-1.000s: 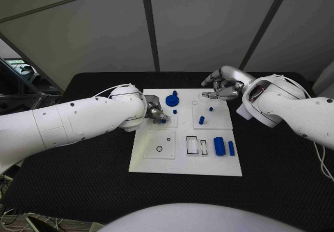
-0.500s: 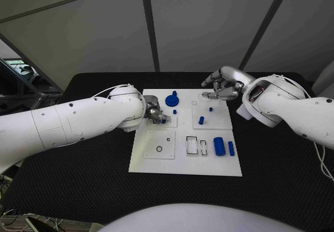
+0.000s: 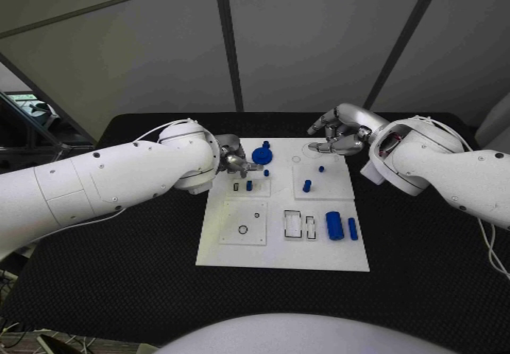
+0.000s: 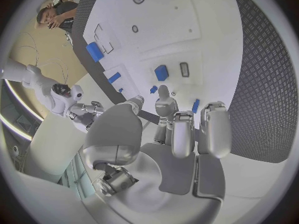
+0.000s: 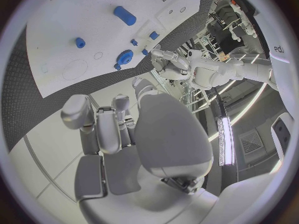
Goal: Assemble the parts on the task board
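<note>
The white task board (image 3: 281,251) lies mid-table. My left hand (image 3: 236,164) hovers over its far left part, beside the blue gear (image 3: 262,155), with its fingers (image 4: 181,129) half curled and apart and nothing pinched. A small blue block (image 3: 250,186) sits in its slot (image 4: 161,72) next to an unfilled slot (image 4: 184,69). Short pegs stand at the left (image 3: 266,172) and on the right plate (image 3: 307,185). My right hand (image 3: 338,136) hangs over the far right corner, fingers (image 5: 115,122) curled in on nothing. The gear (image 5: 125,57) also shows in the right wrist view.
A blue cylinder (image 3: 334,223) and a thin blue bar (image 3: 353,227) lie on the board's near right, beside two outlined rectangular slots (image 3: 293,221). A plate with ring marks (image 3: 245,221) sits at near left. Black table (image 3: 127,251) surrounds the board.
My left hand has drawn back from the small block's plate toward the far side, ending beside the gear. The right hand has stayed put.
</note>
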`<state>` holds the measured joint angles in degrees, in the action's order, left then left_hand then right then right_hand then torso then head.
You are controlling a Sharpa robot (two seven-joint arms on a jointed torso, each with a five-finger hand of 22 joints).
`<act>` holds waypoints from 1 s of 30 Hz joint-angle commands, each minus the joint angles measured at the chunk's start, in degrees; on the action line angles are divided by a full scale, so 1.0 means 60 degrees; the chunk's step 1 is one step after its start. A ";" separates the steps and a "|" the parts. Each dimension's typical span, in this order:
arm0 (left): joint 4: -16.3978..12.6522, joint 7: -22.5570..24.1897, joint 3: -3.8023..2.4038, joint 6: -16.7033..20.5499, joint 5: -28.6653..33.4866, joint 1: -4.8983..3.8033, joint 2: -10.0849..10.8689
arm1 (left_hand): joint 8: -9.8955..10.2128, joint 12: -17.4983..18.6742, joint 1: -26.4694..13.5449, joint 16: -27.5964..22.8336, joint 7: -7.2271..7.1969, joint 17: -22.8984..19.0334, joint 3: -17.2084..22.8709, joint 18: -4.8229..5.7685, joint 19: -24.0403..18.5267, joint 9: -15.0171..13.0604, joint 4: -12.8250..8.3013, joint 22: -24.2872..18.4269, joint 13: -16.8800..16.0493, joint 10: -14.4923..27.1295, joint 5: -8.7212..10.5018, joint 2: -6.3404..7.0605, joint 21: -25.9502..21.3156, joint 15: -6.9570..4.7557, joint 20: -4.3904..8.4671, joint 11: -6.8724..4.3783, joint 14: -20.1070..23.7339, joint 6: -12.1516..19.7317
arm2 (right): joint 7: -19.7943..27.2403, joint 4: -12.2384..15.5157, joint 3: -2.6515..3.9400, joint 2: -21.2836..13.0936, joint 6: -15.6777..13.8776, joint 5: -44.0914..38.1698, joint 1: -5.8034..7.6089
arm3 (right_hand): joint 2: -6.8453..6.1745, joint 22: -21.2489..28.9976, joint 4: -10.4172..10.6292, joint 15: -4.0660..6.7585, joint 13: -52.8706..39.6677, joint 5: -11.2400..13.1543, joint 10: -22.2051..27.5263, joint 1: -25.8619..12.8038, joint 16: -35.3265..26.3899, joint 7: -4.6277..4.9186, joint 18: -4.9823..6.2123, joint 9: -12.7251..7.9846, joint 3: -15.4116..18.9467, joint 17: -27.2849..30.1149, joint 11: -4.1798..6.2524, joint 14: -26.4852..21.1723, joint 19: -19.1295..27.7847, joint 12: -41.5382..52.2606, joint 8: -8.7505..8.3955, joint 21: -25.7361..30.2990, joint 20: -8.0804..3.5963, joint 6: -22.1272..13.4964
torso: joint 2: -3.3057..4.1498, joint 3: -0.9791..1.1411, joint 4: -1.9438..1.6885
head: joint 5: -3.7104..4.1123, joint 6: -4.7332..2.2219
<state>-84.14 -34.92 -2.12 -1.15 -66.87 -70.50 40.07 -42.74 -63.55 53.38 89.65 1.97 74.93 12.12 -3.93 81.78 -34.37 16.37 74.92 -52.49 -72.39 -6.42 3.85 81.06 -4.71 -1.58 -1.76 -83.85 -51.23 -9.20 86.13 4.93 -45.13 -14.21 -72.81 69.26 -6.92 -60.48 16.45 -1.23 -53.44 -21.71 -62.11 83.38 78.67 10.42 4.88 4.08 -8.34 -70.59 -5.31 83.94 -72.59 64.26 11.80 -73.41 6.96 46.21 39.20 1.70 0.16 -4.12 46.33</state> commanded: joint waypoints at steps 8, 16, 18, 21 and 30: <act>0.0255 0.0073 -0.0392 -0.0681 0.0551 -0.0354 0.0363 | 0.0854 0.0778 0.0724 -0.0488 0.0457 0.1885 -0.0944 -0.0044 -0.0563 0.0632 0.0015 -0.0189 0.1045 0.0878 -0.0049 -0.0065 -0.0611 0.0322 -0.0306 0.0396 -0.0777 0.0702 | 0.0056 -0.0035 0.0005 0.0001 0.0054 0.0007 0.0015 | 0.0001 0.0011 -0.0007 0.0068 0.0009 -0.0040 0.0046 -0.0076 -0.0029 0.0004 0.0197 -0.0015 -0.0072 0.0009 -0.0004 0.0154 0.0073 -0.0050 0.0036 0.0029 0.0003 -0.0047 | -0.0009 0.0012 -0.0016 | 0.0027 -0.0051; 0.1673 0.0239 -0.0429 -0.1325 0.0576 -0.0572 -0.0094 | 0.1391 0.1278 0.1269 -0.0843 0.0750 0.1462 -0.1585 -0.0148 -0.0904 0.1189 0.0023 -0.0564 0.1808 0.1709 -0.0057 -0.0184 -0.1011 0.0546 -0.0520 0.0659 -0.0580 0.1081 | 0.0083 -0.0028 0.0005 0.0001 -0.0025 0.0013 0.0015 | 0.0003 0.0071 -0.0013 0.0068 0.0187 -0.0053 0.0190 -0.0069 -0.0067 0.0004 0.0209 -0.0015 -0.0083 0.0067 -0.0004 0.0136 0.0110 -0.0176 0.0042 0.0068 0.0003 -0.0053 | 0.0014 0.0014 0.0017 | -0.0013 -0.0196; 0.2039 0.0296 -0.0428 -0.1376 0.0570 -0.0589 -0.0269 | 0.1473 0.1259 0.1320 -0.0850 0.0794 0.1446 -0.1697 -0.0153 -0.0914 0.1283 0.0023 -0.0566 0.1828 0.1773 -0.0055 -0.0202 -0.1027 0.0584 -0.0552 0.0700 -0.0572 0.1150 | 0.0092 -0.0030 0.0004 0.0006 -0.0032 0.0015 0.0015 | 0.0009 0.0153 -0.0014 0.0067 0.0373 -0.0065 0.0341 -0.0065 -0.0112 0.0004 0.0225 -0.0016 -0.0099 0.0131 -0.0004 0.0113 0.0161 -0.0315 0.0051 0.0121 0.0004 -0.0060 | 0.0017 0.0009 0.0019 | -0.0016 -0.0221; 0.2526 0.0358 -0.0414 -0.1502 0.0555 -0.0602 -0.0526 | 0.1482 0.1214 0.1346 -0.0832 0.0798 0.1463 -0.1740 -0.0146 -0.0891 0.1311 0.0018 -0.0533 0.1789 0.1760 -0.0055 -0.0206 -0.1004 0.0592 -0.0563 0.0708 -0.0579 0.1138 | 0.0098 -0.0036 0.0004 0.0012 -0.0033 0.0017 0.0015 | 0.0011 0.0175 -0.0015 0.0067 0.0418 -0.0069 0.0377 -0.0063 -0.0126 0.0004 0.0229 -0.0016 -0.0106 0.0150 -0.0003 0.0105 0.0176 -0.0350 0.0055 0.0137 0.0004 -0.0063 | 0.0011 0.0003 0.0009 | -0.0025 -0.0232; 0.3516 0.0451 -0.0197 -0.2128 0.0257 -0.0613 -0.1149 | 0.1454 0.1133 0.1456 -0.0773 0.0780 0.1519 -0.1850 -0.0137 -0.0847 0.1387 0.0010 -0.0462 0.1763 0.1770 -0.0069 -0.0298 -0.0962 0.0597 -0.0585 0.0701 -0.0604 0.1014 | 0.0110 -0.0039 0.0004 0.0054 -0.0021 0.0019 0.0014 | 0.0013 0.0173 -0.0016 0.0068 0.0415 -0.0072 0.0374 -0.0061 -0.0122 0.0004 0.0229 -0.0016 -0.0112 0.0141 -0.0003 0.0106 0.0174 -0.0348 0.0059 0.0138 0.0004 -0.0063 | 0.0007 -0.0002 -0.0005 | -0.0091 -0.0218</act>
<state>-63.56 -33.28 -3.32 -10.58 -64.30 -74.06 33.50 -34.01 -56.52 61.54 84.75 6.73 74.93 1.26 -3.93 76.54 -26.10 16.42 72.08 -41.84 -62.03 -6.63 2.11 75.12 -1.51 -4.82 2.48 -84.13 -44.65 -9.10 85.86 4.91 -44.87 -14.16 -72.74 69.26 -6.92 -59.48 16.46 -1.23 -50.98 -21.76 -60.27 83.38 78.19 10.42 5.81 4.03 -8.64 -69.74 -5.32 83.94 -71.96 62.48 11.79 -72.90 6.94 46.20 39.27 1.73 0.21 -4.64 45.00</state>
